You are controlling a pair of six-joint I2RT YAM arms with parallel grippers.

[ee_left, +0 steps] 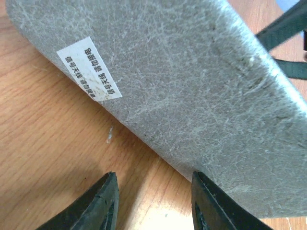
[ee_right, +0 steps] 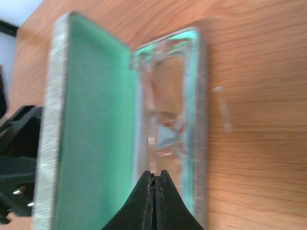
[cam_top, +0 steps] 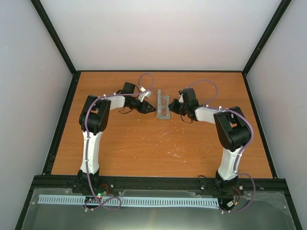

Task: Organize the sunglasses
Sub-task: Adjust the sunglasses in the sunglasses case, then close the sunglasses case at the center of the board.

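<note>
Wooden table [cam_top: 144, 148] bears sunglasses [ee_right: 165, 112] inside open box [ee_right: 91, 120].

Overhead rear view, wrist close-ups sharing box [cam_top: 159, 101]

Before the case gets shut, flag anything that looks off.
Nothing stands out. The sunglasses lie inside the green-lined base of the grey case, its lid standing open. The right wrist view is blurred, so whether they sit fully flat is unclear. Only pale scuffs mark the table.
</note>
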